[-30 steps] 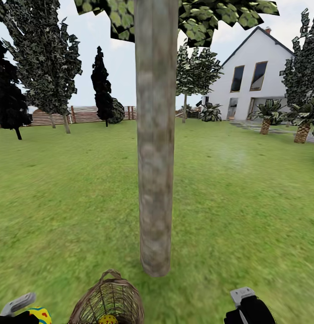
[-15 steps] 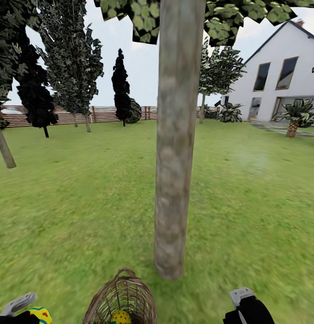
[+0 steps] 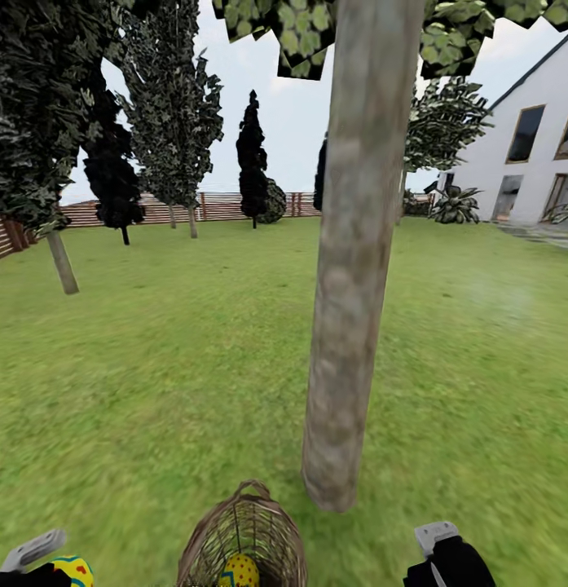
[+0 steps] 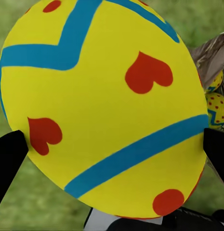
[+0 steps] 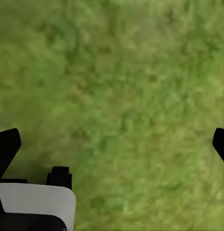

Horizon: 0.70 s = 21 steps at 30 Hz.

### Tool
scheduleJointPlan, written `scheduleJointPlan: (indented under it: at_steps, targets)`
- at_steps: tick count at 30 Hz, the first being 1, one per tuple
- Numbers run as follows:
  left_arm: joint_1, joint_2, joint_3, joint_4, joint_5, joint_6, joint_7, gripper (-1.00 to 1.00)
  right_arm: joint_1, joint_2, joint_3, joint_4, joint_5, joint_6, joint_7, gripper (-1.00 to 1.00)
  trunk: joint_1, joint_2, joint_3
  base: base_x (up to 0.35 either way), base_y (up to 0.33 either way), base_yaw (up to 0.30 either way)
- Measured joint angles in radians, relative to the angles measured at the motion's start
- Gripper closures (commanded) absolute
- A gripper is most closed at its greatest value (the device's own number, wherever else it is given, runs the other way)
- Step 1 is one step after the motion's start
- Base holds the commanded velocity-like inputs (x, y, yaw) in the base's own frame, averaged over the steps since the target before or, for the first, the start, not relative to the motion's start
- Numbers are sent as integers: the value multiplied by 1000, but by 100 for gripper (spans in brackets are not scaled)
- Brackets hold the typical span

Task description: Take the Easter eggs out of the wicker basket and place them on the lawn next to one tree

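A yellow Easter egg [image 4: 102,106] with blue zigzag stripes and red hearts sits between the black fingers [image 4: 8,159] of my left gripper [image 4: 112,149], which is shut on it. In the head view that egg [image 3: 72,571] shows at the bottom left corner. The wicker basket [image 3: 243,530] stands on the lawn [image 3: 153,367] just in front of me, with an Easter egg [image 3: 241,571] inside. A dotted egg [image 4: 217,108] shows in the basket [image 4: 213,53] beside the held one. The tree [image 3: 349,326] rises right behind the basket. My right gripper [image 5: 114,147] hangs open over bare grass.
A slatted wooden fence [image 3: 226,205] runs along the far side, with dark cypresses [image 3: 253,155] and other trees [image 3: 59,261] in front of it. The white house [image 3: 536,155] stands at the far right. Open grass stretches on both sides of the trunk.
The whole head view has swung to the left, so the trunk, the basket and the house sit further right in the picture. Both arms hold the same pose.
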Motion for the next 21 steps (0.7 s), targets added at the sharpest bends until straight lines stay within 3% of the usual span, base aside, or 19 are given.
scheduleJointPlan:
  at_steps: [7,9,11,13,14,16,17,18,21]
  targets:
    - [0,11,8,-14,0,-5,0,100,0,0,0,0,0,-1,0,-100,0,0,0,0,0,249]
    - [0,24,10,-29,4,-56,1,100,0,1,0,0,-1,-1,0,-100,0,0,0,0,0,249]
    - [0,27,11,-35,7,-201,8,100,0,1,0,-1,-3,-2,0,-100,0,0,0,0,0,249]
    - [-2,25,13,-36,11,-295,19,100,0,3,2,-3,-5,-2,1,-100,0,0,0,0,0,249]
    - [-14,23,14,-32,26,-321,35,100,0,6,3,-4,-6,-3,1,-100,0,0,0,0,0,249]
    - [-69,16,15,-14,111,-371,97,100,0,14,3,-8,-6,-3,0,-100,0,0,0,0,0,249]
    - [-103,12,14,10,169,-444,163,100,0,24,4,-12,-7,-2,0,-100,0,0,0,0,0,249]
    - [-127,11,13,38,196,-504,219,100,0,35,5,-14,-6,-2,0,-100,0,0,0,0,0,249]
    - [-212,9,9,145,212,-592,299,100,0,71,6,-15,-1,0,-2,-100,0,0,0,0,0,249]
